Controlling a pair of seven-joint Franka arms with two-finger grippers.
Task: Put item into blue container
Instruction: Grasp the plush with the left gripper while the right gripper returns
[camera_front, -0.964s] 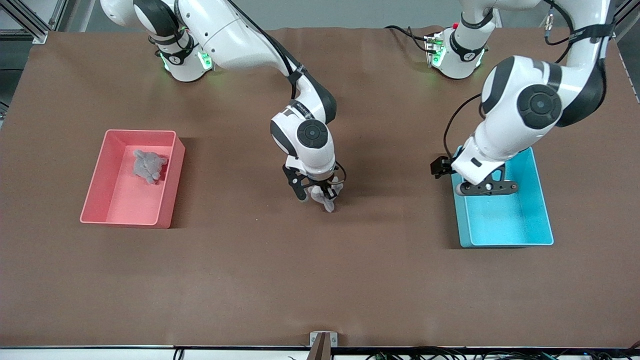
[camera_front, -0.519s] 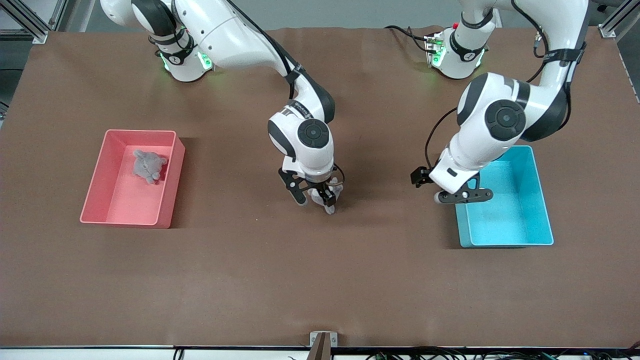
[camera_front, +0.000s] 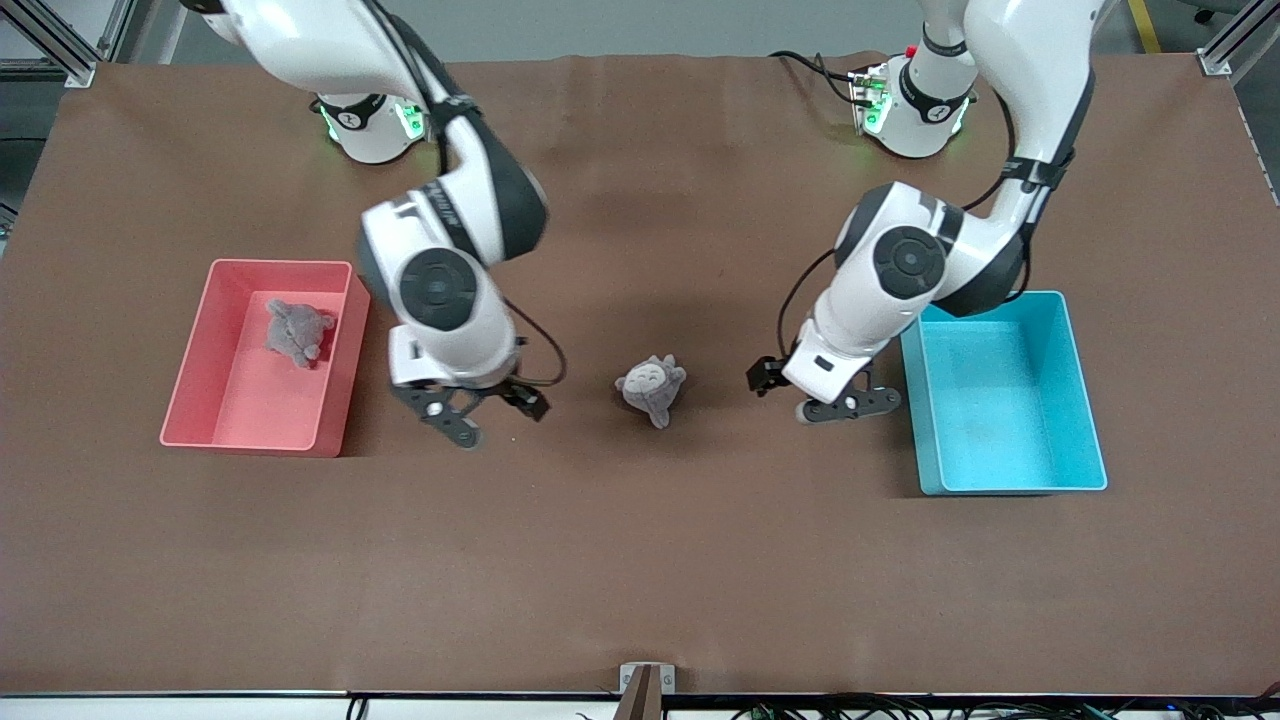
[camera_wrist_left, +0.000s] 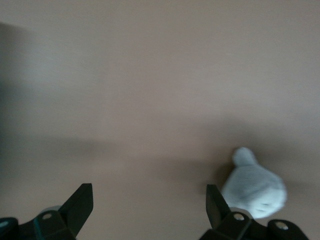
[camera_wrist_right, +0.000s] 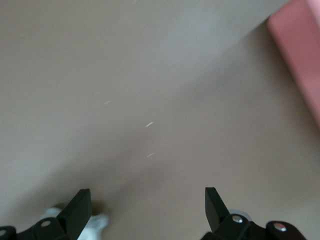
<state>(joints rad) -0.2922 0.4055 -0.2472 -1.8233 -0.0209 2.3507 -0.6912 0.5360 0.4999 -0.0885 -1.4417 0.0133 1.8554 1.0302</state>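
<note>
Grey plush toy lay on the brown table mid-frame, untouched. Blue container sat at mid-right of frame. Left gripper hung open between the 2. Right gripper hung open beside pink bin, mid-left, which held 1 plush.

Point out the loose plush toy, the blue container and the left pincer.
loose plush toy (camera_front: 650, 385), front view, its body.
blue container (camera_front: 1085, 400), front view, its side wall.
left pincer (camera_front: 838, 408), front view, midway between its fingertips.

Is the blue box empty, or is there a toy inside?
Empty. The blue container shows only its bare floor; the gray plush toy lies on the table, out of it.
</note>
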